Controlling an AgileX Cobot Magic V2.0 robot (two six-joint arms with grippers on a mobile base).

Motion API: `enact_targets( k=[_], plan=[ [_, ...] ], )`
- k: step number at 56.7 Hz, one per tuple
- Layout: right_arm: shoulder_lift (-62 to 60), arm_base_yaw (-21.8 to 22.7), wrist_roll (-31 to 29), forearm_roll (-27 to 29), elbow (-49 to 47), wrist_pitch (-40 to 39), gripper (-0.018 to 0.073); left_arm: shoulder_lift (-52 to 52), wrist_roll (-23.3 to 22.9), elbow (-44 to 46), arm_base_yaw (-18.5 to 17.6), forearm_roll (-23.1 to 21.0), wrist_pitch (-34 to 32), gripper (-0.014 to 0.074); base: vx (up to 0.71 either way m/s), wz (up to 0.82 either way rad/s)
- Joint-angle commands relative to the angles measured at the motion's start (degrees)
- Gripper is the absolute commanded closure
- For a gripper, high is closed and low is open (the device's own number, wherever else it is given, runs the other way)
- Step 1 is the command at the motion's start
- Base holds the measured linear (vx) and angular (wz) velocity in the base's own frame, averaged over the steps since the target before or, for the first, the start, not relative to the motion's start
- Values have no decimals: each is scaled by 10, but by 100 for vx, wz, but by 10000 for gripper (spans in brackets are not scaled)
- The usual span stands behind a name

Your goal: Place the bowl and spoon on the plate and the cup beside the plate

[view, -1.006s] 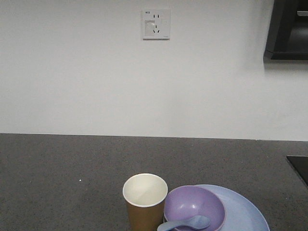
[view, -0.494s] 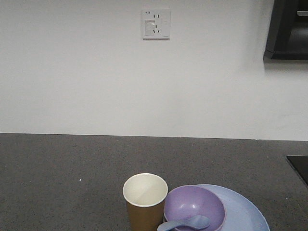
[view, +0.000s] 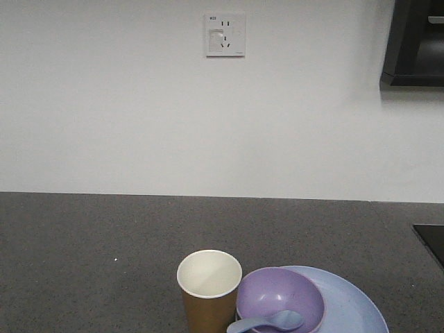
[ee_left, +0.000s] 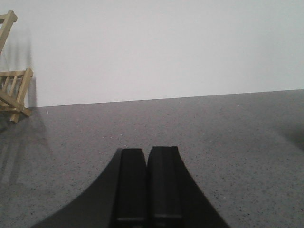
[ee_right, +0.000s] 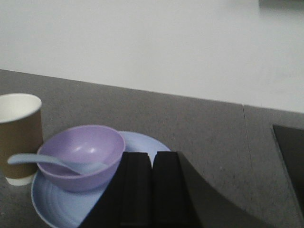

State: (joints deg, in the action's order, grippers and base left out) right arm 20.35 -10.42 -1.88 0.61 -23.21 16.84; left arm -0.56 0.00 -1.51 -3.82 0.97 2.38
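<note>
the purple bowl (view: 280, 300) sits on the light blue plate (view: 354, 305), on the plate's left part. the pale blue spoon (view: 266, 322) lies in the bowl. its round scoop is down inside the bowl and its handle sticks out over the rim, toward the cup side. the brown paper cup (view: 209, 290) stands upright on the dark grey counter (view: 104, 250), just beside the plate on the left and right next to the bowl. the cup is white inside.

the right gripper (ee_right: 144, 190) is high over the counter, back from the plate, and it holds nothing. its two black fingers (ee_right: 135, 187) are pressed together. the left gripper (ee_left: 148, 187) is over a bare part of the counter, well apart from the dishes. its fingers (ee_left: 131, 185) are together too, with nothing between them.

a wooden rack (ee_left: 12, 95) stands by the white wall (view: 139, 104) on the left. a wall socket (view: 225, 34) is up on the wall.
</note>
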Motion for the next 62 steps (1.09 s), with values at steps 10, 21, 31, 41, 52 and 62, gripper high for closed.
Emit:
enact_targets(
  k=[10, 21, 31, 41, 52, 62],
  plan=[
    [-135, 106, 79, -3, 233, -191, 571, -4, 0, 15, 1, -1, -48, 603, 0, 0],
    [-209, 162, 83, -6, 252, -150, 571, -4, 0, 15, 1, -1, -47, 603, 0, 0],
    [-214, 165, 83, -6, 252, -149, 571, -4, 0, 15, 1, -1, -46, 603, 0, 0],
    [-213, 165, 83, -6, 252, -146, 571, -4, 0, 15, 1, -1, -46, 603, 0, 0],
    [-213, 165, 83, -6, 252, -146, 571, -4, 0, 15, 1, -1, -46, 603, 0, 0],
    [-213, 165, 83, -6, 252, -146, 571, -4, 0, 15, 1, -1, -46, 603, 0, 0]
  ],
)
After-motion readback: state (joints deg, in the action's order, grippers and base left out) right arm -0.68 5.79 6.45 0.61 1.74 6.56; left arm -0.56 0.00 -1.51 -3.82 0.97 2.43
